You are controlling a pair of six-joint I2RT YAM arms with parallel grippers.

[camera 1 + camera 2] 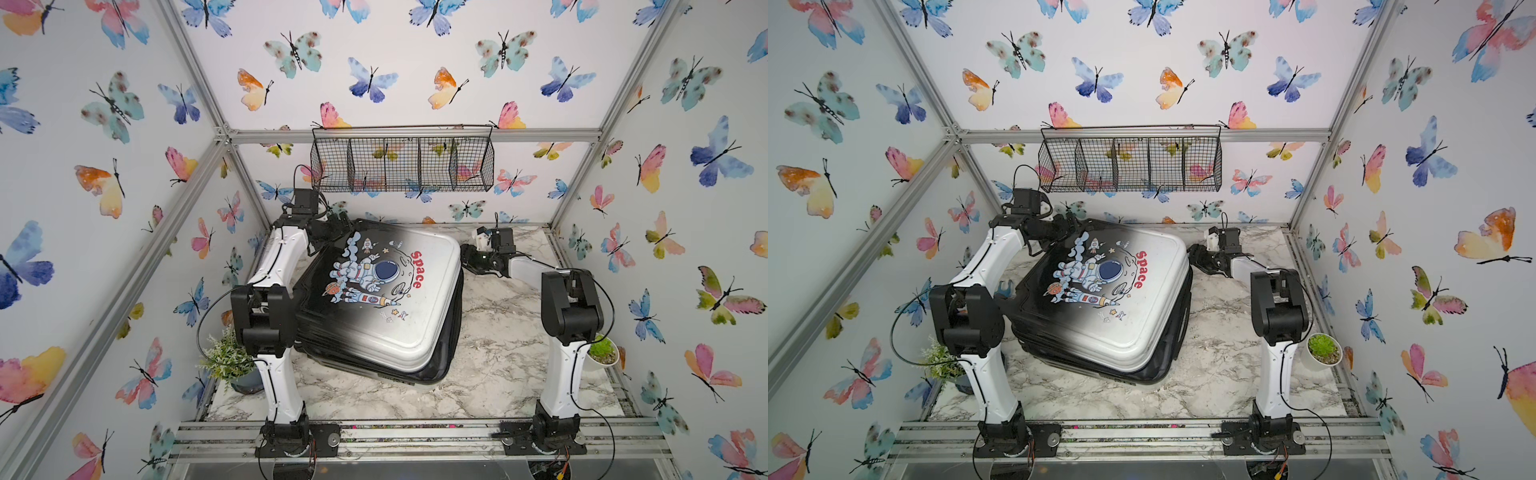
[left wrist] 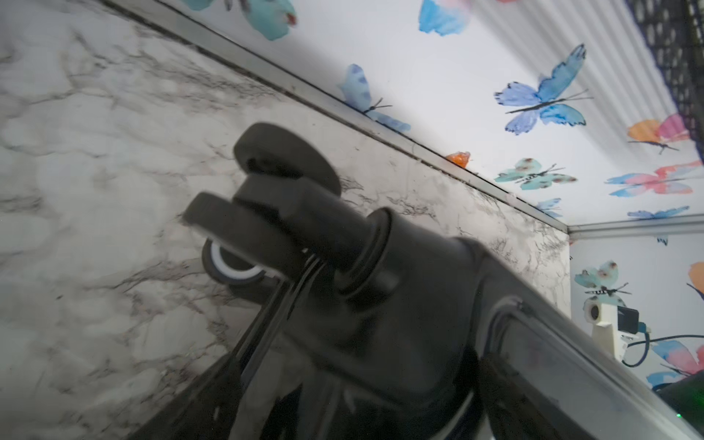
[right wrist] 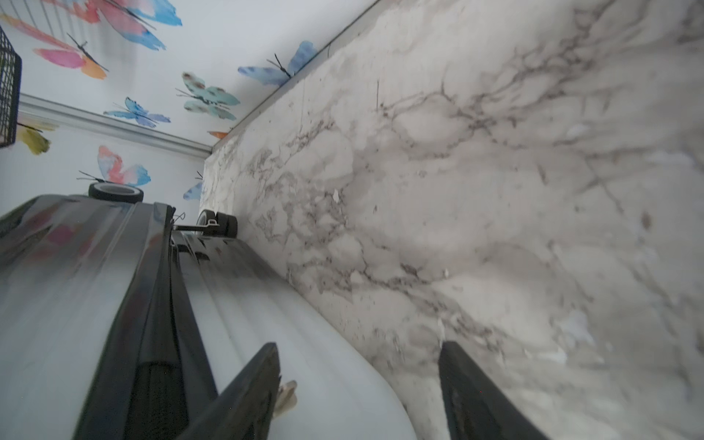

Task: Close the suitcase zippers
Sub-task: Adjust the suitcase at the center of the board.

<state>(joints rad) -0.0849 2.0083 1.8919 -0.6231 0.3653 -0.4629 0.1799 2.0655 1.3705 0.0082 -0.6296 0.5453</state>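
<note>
Presently, item one: right gripper, jaws parted fairly wide, the suitcase's white edge and bare marble between them. One of its fingers lies across the white shell of the suitcase and grasps nothing. A small pale tab beside that finger is too blurred to name. In both top views it sits low at the case's far right corner, the white end.

Item two: left gripper, at the far left corner, the black end. Jaws stand wide; the fingers show only darkly against the black case, so contact with the case cannot be told. Its wrist camera looks closely onto a black caster wheel; a second wheel, white-hubbed, lies beyond.

Item three: suitcase, flat on the marble table between the arms, astronaut print up, turned askew.

Item four: zippers, a black track between the two shell halves, pulls not discernible. The upper shell sits offset over the lower, a black band showing along the right and near sides.

Sundries: wire basket on the back wall; leafy plant by the left arm; succulent in a white pot by the right arm.
</note>
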